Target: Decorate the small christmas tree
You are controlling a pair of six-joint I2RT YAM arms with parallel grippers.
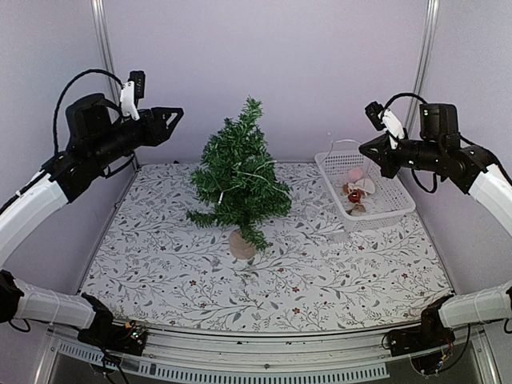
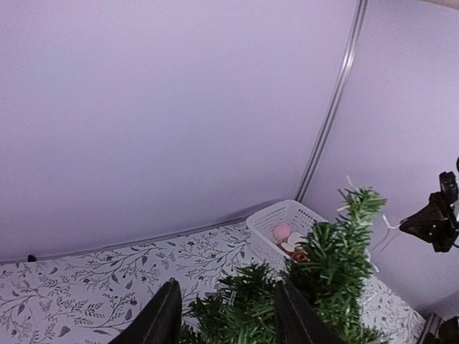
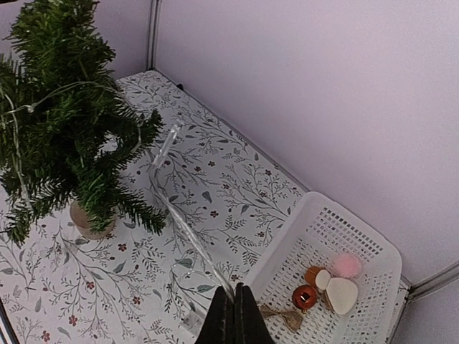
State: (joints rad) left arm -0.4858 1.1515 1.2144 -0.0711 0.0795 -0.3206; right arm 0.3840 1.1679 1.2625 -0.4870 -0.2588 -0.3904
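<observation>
The small christmas tree stands mid-table on its pale stump; it also shows in the left wrist view and the right wrist view. A thin clear light string drapes over its branches and runs to my right gripper, which is shut on it. My right gripper is raised above the white basket. My left gripper is open and empty, raised left of the treetop; its fingers frame the branches below.
The basket at the right back holds a pink pompom, a white ornament, a red ball and a burlap bow. A small clear box on the string lies on the table beside the basket.
</observation>
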